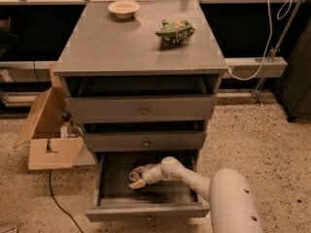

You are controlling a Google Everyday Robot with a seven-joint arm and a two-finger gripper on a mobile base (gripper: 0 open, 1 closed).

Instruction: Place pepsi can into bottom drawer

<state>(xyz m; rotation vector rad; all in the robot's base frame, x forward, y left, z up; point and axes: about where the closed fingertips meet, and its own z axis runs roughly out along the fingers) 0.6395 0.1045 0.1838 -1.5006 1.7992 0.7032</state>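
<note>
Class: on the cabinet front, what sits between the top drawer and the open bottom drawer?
The middle drawer, as the camera view shows. The end effector is down inside the bottom drawer.

**No readable text in view**

No words, brand names, numbers or signs can be read anywhere here. The green bag (175,30) on the cabinet (136,47) top has pale patches, too small to make out as lettering. Nothing legible shows on the cardboard box (48,152) beside the cabinet. The gripper (137,178) sits inside the open bottom drawer (146,211), with no label readable there.
</note>
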